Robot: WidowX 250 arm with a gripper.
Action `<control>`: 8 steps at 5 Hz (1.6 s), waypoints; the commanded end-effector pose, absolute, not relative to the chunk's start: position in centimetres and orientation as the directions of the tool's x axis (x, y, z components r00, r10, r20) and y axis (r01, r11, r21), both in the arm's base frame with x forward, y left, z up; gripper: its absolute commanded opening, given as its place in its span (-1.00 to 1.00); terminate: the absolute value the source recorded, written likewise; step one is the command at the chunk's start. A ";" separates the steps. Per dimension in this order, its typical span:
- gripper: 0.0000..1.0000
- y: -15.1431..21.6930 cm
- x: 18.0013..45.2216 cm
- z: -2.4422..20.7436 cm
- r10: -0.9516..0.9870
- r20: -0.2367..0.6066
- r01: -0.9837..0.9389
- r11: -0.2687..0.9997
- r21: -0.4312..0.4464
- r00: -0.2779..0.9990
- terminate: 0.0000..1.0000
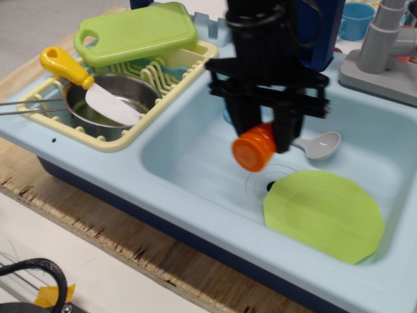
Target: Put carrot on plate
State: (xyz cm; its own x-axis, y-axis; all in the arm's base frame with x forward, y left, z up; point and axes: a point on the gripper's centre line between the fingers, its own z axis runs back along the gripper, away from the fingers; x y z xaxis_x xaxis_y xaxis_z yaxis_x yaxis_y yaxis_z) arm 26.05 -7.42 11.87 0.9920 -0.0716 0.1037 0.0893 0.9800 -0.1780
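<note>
Orange carrot point(255, 148) is clamped between the fingers of my hand point(266, 134), held clear above the sink point(189, 166) floor, flat end toward the camera. Carry step is in hand. Plate point(324, 216) lies lower right; next I must travel right, descend, then release.

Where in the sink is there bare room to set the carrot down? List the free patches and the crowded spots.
The plate is wholly bare. The sink floor left of the drain, below the drying rack, is bare too. It is crowded behind the plate, where the gray spoon lies and the gripper holds the carrot. The rack is full.
</note>
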 end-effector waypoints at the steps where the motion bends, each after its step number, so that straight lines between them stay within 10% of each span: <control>1: -1.00 -10.0 27.1 12.2 -0.137 0.137 0.162 0.967 -0.195 0.981 -1.00; 6: -1.00 -11.5 25.1 5.8 -0.207 -0.044 0.181 0.925 -0.334 0.977 -1.00; 7: 1.00 -11.5 25.1 5.8 -0.207 -0.044 0.181 0.925 -0.334 0.977 -1.00; 8: 1.00 -11.5 25.1 5.8 -0.207 -0.044 0.181 0.925 -0.334 0.977 -1.00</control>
